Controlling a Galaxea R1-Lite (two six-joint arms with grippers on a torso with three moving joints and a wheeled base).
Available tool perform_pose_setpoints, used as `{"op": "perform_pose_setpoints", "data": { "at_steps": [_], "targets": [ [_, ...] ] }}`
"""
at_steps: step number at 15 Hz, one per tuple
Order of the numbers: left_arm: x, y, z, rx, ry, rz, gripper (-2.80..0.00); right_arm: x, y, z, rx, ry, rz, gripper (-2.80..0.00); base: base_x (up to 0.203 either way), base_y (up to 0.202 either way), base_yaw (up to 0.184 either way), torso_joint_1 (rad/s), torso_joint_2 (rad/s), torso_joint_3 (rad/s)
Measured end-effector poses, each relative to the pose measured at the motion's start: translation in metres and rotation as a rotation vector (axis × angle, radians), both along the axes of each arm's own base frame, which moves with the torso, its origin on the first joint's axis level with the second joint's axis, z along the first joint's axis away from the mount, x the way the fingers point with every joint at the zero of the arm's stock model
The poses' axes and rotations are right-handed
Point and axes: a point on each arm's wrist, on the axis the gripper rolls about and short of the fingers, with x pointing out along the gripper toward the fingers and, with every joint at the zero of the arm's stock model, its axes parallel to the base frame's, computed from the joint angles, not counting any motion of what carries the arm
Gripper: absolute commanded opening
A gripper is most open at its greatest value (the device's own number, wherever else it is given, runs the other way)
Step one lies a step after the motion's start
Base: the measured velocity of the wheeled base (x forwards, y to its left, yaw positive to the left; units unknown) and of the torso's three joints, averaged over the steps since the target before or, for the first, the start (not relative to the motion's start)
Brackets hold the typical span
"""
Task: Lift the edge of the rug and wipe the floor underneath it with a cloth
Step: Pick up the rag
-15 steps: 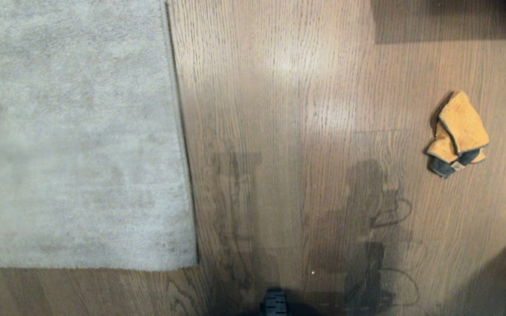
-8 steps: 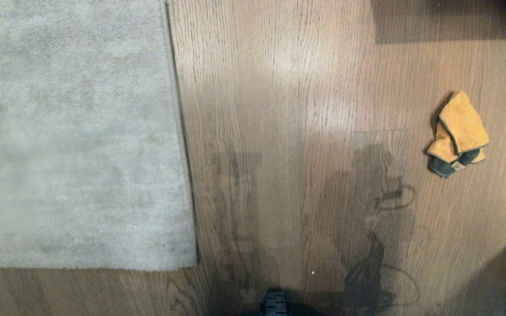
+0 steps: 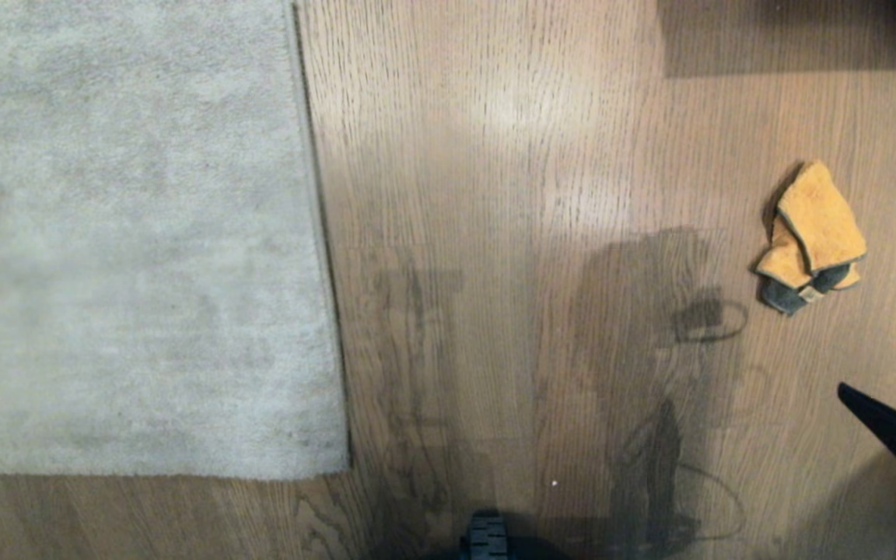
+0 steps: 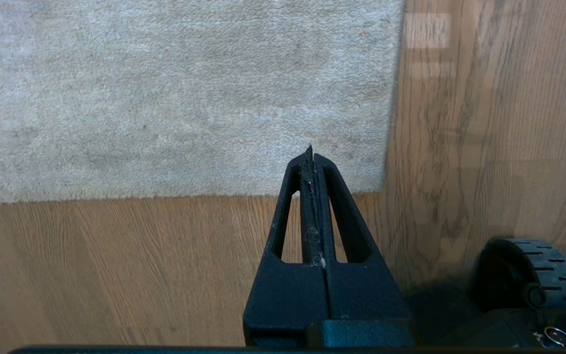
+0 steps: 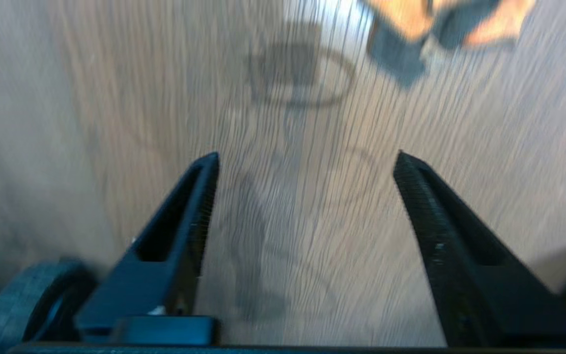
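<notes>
Though blurred, cloth frame-cropped.

Pale grey rug – brown streaky-grained floor – mustard-tan, dark-grey-patched cloth

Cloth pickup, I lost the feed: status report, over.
Right pincer open, short of cloth. Left pincer shut, over rug corner. Cloth on floor, untouched; rug edge flat. Path clear.

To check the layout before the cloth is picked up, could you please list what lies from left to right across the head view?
Rug → rug edge → bare floor → cloth → right gripper, jaws open, entering at the frame's right side.
</notes>
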Motion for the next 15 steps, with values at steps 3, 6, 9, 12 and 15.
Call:
{"op": "perform_pose_setpoints", "data": {
  "at_steps": [3,6,9,12,15],
  "targets": [
    [0.0,0.0,0.0,0.0,0.0,0.0,-2.8,0.025,-0.005,0.005,0.0,-0.037,-0.036,0.0,0.0,0.0,0.0,0.0,0.0,0.0],
    [0.0,0.0,0.0,0.0,0.0,0.0,-2.8,0.049,-0.018,0.009,0.011,-0.047,-0.116,0.0,0.0,0.0,0.0,0.0,0.0,0.0],
    [0.0,0.0,0.0,0.0,0.0,0.0,-2.8,0.076,-0.031,0.014,0.027,-0.07,-0.171,0.0,0.0,0.0,0.0,0.0,0.0,0.0],
    [0.0,0.0,0.0,0.0,0.0,0.0,-2.8,0.104,-0.039,0.021,0.025,-0.081,-0.187,0.0,0.0,0.0,0.0,0.0,0.0,0.0],
    [0.0,0.0,0.0,0.0,0.0,0.0,-2.8,0.126,-0.048,0.025,0.017,-0.088,-0.206,0.0,0.0,0.0,0.0,0.0,0.0,0.0]
  ]
}}
